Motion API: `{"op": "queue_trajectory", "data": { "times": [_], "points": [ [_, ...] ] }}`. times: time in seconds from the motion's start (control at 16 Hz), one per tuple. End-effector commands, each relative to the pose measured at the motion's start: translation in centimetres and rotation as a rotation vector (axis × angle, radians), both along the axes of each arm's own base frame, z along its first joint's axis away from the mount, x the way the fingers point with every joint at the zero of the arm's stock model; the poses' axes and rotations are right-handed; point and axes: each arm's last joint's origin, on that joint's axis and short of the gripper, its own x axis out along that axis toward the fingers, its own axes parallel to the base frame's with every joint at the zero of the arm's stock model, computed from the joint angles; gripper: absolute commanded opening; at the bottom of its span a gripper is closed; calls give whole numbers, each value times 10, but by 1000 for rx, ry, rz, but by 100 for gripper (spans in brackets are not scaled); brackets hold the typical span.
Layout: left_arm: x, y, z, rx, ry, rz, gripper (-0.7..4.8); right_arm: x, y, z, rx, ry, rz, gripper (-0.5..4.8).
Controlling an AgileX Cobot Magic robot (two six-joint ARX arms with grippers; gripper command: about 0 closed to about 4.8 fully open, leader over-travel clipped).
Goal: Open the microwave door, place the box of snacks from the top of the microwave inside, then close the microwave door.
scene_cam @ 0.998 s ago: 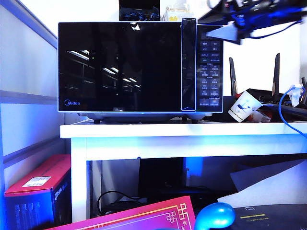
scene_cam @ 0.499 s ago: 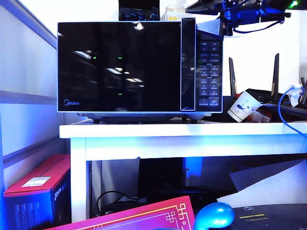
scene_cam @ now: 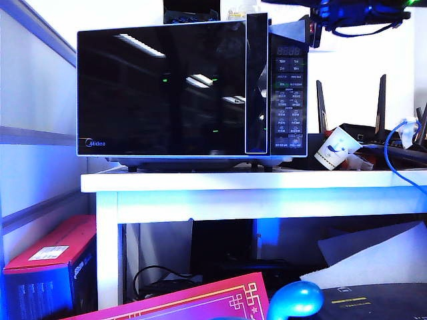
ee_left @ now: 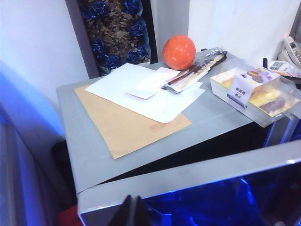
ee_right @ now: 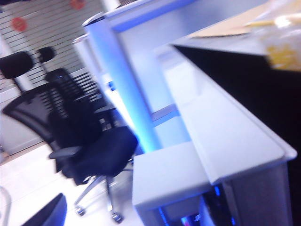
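Observation:
The black Midea microwave [scene_cam: 290, 93] stands on a white table. Its glass door [scene_cam: 160, 87] hangs ajar, the handle side [scene_cam: 257, 83] swung out toward the camera. My right gripper [scene_cam: 293, 33] reaches in level from the right at the door's handle edge, jaws wide apart; the right wrist view shows only one dark finger [ee_right: 47, 212] beside the door's pale top edge [ee_right: 225, 127]. The box of snacks [ee_left: 254, 92] lies on the microwave's grey top [ee_left: 84, 141], apart from both grippers. My left gripper [ee_left: 132, 213] hovers shut above the door's top edge [ee_left: 188, 174].
On the microwave top lie white sheets [ee_left: 141, 89] on a brown envelope [ee_left: 122, 127], an orange ball [ee_left: 178, 52], a wrapped snack [ee_left: 197, 70] and a dark box of blue flowers [ee_left: 117, 33]. A paper cup [scene_cam: 333, 148] and router [scene_cam: 373, 133] sit to the right. An office chair [ee_right: 80, 136] stands nearby.
The door has swung farther out toward the camera, its handle edge moving left. The right arm has shifted along the top of the exterior view and turned at the wrist.

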Motion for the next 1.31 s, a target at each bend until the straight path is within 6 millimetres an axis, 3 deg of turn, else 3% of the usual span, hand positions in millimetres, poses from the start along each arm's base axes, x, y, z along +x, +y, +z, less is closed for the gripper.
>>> {"op": "queue_trajectory", "data": {
  "times": [0.06,0.31,0.5,0.69,1.0,1.31],
  "points": [
    [-1,0,3,1,-22,-5,-6,-8,-13,18,1,-73,-13,364],
    [-1,0,3,1,-22,-5,-6,-7,-32,21,5,-99,-114,363],
    [-1,0,3,1,-24,-5,-6,-3,-32,22,10,-160,-259,333],
    [0,0,3,1,-25,-5,-6,1,-17,19,-43,-269,-445,323],
    [0,0,2,1,-24,-6,-6,3,12,4,-194,-284,-568,323],
    [0,0,3,1,-24,-6,-6,-6,7,11,-213,-241,-577,323]
  ]
}}
